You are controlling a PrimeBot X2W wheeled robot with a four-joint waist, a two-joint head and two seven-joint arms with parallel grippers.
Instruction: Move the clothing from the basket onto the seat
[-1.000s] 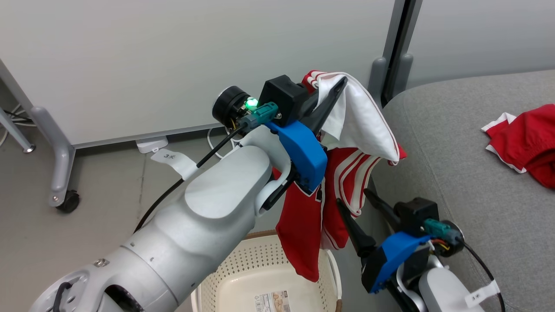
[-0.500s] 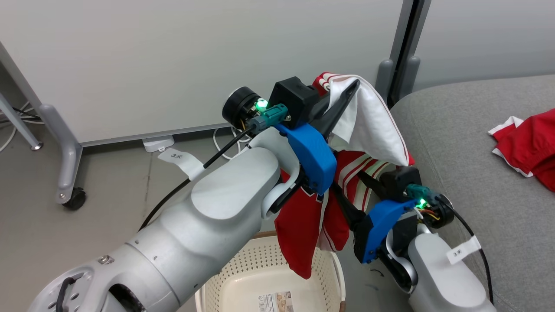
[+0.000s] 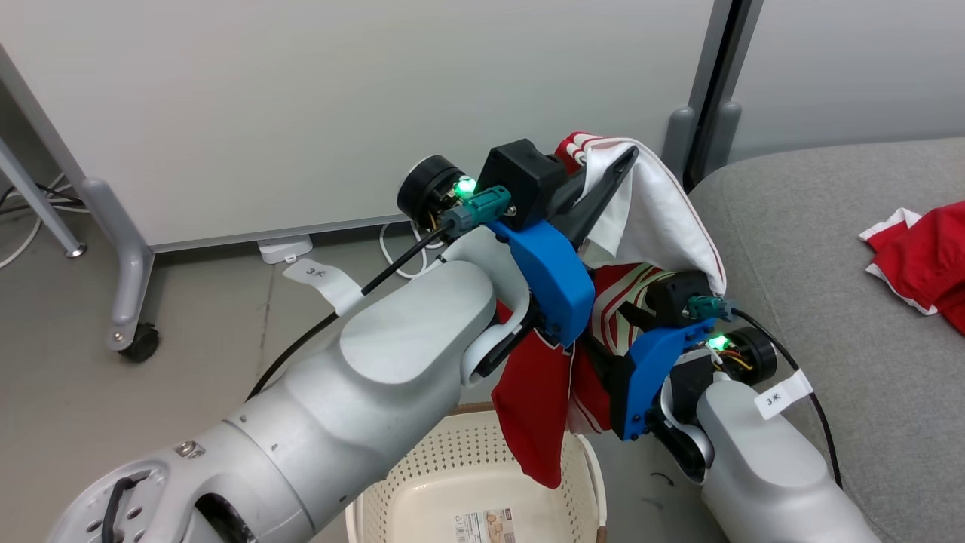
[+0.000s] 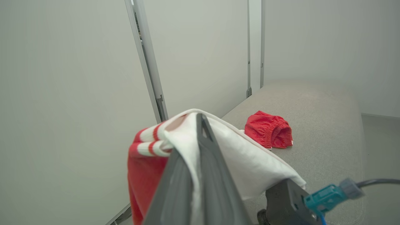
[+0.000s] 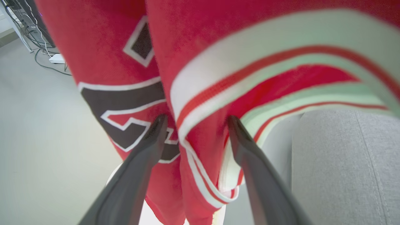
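Head view: left fingers [image 3: 603, 192] are clamped shut on the top of a red-and-white jersey [image 3: 652, 219] and hold it up in the air. Its white inner side drapes over toward the sofa [image 3: 829, 226]. The red tail hangs down above the basket [image 3: 467, 467], whose inside shows a label. Right fingers [image 3: 639, 313] are pushed into the hanging folds at mid height and largely in view. A second red garment [image 3: 923, 260] lies on the sofa, well apart from the jersey. The basket sits on the floor [image 3: 188, 339], just beside the sofa's rounded end.

Left wrist view: left fingers [image 4: 215, 175] are closed, with jersey [image 4: 250, 159] fabric pinched between them, striped trim to one side, white panel to the other. Beyond it, the second red garment [image 4: 268, 131] lies bunched on the sofa [image 4: 325, 125].

Right wrist view: right fingers [image 5: 137, 175] are spread wide with nothing gripped. A fold of the jersey [image 5: 218, 47] with striped trim hangs in the gap between them; can't tell whether it touches them. Dark lettering [image 5: 125, 106] shows on the red panel. The sofa [image 5: 343, 156] edge is just beside the hanging cloth.
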